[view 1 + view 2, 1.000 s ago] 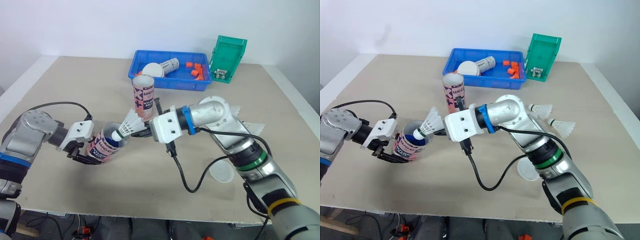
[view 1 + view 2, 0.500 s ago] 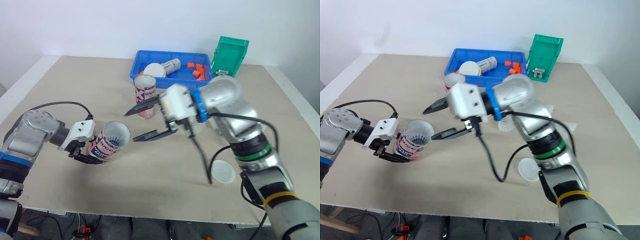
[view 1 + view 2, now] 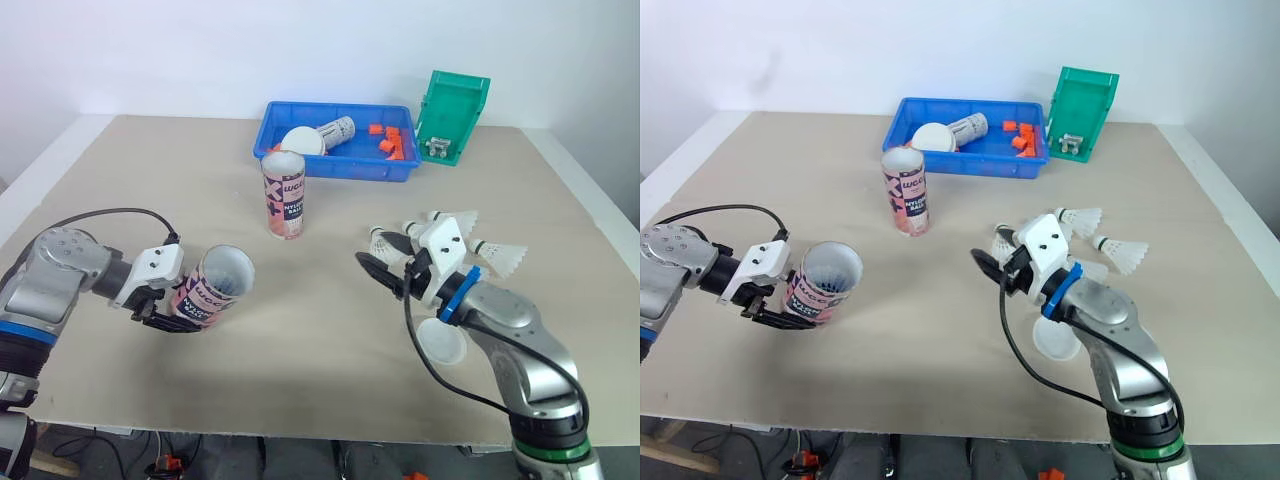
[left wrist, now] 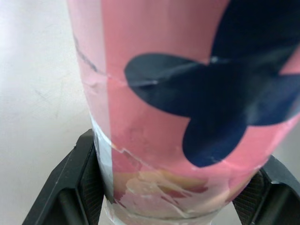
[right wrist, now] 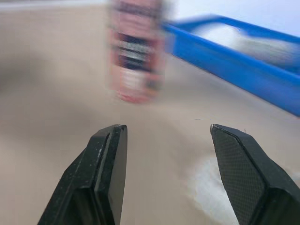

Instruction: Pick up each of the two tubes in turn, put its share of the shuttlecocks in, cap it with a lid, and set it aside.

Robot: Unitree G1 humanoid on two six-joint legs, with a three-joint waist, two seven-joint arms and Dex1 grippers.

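Carrying everything, the pale bench (image 3: 150,180) has a blue tray (image 3: 340,172) at its upper centre. In the tray lie a spare tube on its side, a white disc and some orange bits. A green bin (image 3: 455,118) stands tilted just to the tray's right.

The upright tube (image 3: 284,195) stands near the middle, in front of the tray. It is pink and white with dark lettering too small to read with certainty. The held tube (image 3: 215,285) is at the lower left, tilted with its open mouth toward the head camera. The print on its side is likewise not legible.

The left tool (image 3: 165,308) is clamped on this tube's lower body. The left wrist view adds what the head views do not. There is a dark blue shape on the pink wall, the label is torn and peeling near the bottom edge, and a black finger (image 4: 79,187) presses each side.

The right tool (image 3: 383,255) hangs at centre right with its fingers spread wide and nothing between them. Its wrist view looks past them to the blurred upright tube and the tray's edge.

A white lid (image 3: 443,343) lies flat at the lower right. Two shuttlecocks (image 3: 497,256) lie at mid right, and two more are just beside the right tool.
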